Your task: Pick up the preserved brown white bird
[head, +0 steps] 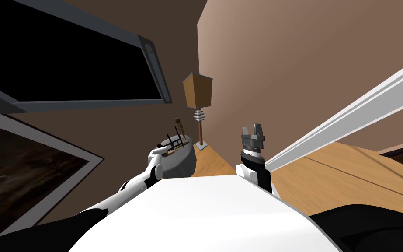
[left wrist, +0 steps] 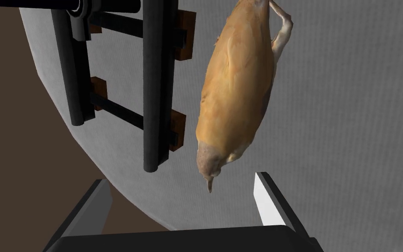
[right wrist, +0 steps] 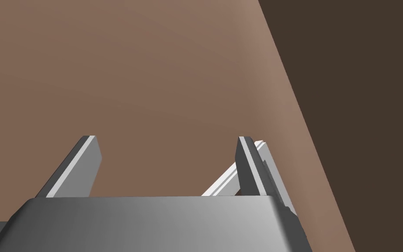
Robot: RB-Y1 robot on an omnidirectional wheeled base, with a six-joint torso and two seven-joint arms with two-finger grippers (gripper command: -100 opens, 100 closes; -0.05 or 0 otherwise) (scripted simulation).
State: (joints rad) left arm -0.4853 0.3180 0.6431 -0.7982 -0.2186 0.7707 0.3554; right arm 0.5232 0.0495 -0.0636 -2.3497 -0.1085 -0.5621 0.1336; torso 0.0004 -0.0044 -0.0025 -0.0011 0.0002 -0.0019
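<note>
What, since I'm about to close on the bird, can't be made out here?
- Bird: tail end cut off by the left wrist view's edge; too small in the head view.
- Bird's underside: against the grey table, hidden by its own body.
- Black rack: far end cut off by the same edge; what it is is unclear.

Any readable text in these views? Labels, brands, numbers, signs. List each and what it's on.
None: no words, numbers or signs can be read in any view.
The bird: plain tan body, no tag.
The black rack beside it: no marking.
The grey round top under both: blank.
The lamp and the framed picture: no lettering.
</note>
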